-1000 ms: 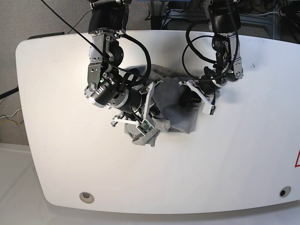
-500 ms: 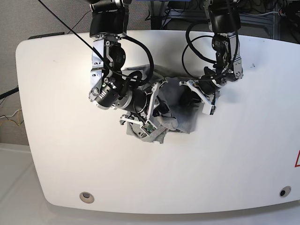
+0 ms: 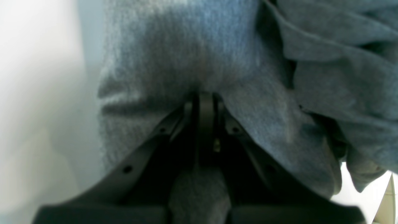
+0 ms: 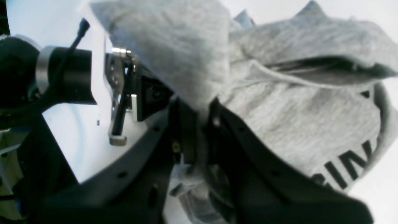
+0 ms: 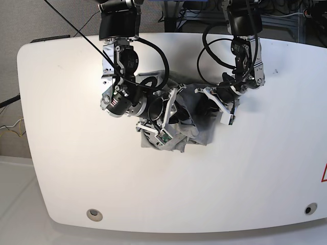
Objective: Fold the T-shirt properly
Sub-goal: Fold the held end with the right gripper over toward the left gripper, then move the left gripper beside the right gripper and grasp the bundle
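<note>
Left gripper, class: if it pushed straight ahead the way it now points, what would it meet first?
The left gripper is already shut on a fold of the T-shirt, so more of that grey cloth lies directly ahead. Whatever lies beyond it is hidden by the bunched fabric.

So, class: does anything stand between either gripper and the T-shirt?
Nothing visible does. The left gripper is shut on the T-shirt, and the right gripper is shut on another fold of it, cloth pinched directly in both.
</note>
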You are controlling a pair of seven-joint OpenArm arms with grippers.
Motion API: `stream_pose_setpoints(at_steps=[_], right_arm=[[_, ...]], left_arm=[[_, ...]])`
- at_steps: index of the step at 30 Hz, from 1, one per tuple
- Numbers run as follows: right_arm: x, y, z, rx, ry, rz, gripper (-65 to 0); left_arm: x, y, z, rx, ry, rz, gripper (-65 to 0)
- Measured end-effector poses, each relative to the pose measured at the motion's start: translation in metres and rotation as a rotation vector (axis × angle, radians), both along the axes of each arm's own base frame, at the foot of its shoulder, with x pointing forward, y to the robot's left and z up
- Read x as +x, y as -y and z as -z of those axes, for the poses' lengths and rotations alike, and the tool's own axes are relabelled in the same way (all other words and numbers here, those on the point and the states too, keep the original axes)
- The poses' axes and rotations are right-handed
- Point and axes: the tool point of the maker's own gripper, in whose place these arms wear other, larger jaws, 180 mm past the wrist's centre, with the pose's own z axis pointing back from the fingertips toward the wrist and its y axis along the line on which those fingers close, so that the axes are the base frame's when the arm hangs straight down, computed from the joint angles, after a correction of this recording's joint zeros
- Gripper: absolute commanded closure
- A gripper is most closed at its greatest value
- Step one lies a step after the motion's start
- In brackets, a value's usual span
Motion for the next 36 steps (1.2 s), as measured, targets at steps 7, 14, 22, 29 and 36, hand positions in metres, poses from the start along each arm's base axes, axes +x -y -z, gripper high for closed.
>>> stream_pose_setpoints(at_steps=[7, 14, 22, 29, 36], right_arm=[[-0.002, 0.0, 0.002, 0.001, -0.006, 0.0, 0.0], [-0.003, -0.001, 0.002, 0.01, -0.007, 0.002, 0.0], [-0.007, -0.003, 0.011, 0.022, -0.037, -0.002, 0.0], [-0.007, -0.005, 0.013, 0.041, -0.041, 0.004, 0.0], [-0.007, -0.005, 0.013, 0.041, -0.04, 0.004, 0.0]], left_arm=[[0.001, -0.001, 0.0, 0.002, 0.001, -0.001, -1.4], [0.007, -0.013, -0.002, 0.04, -0.003, 0.008, -1.4], [0.015, -0.037, -0.005, 0.061, 0.0, -0.051, -1.4], [0.017, -0.038, -0.005, 0.077, -0.008, -0.048, -1.4], [0.017, -0.037, -0.005, 0.075, -0.009, -0.049, -1.4]])
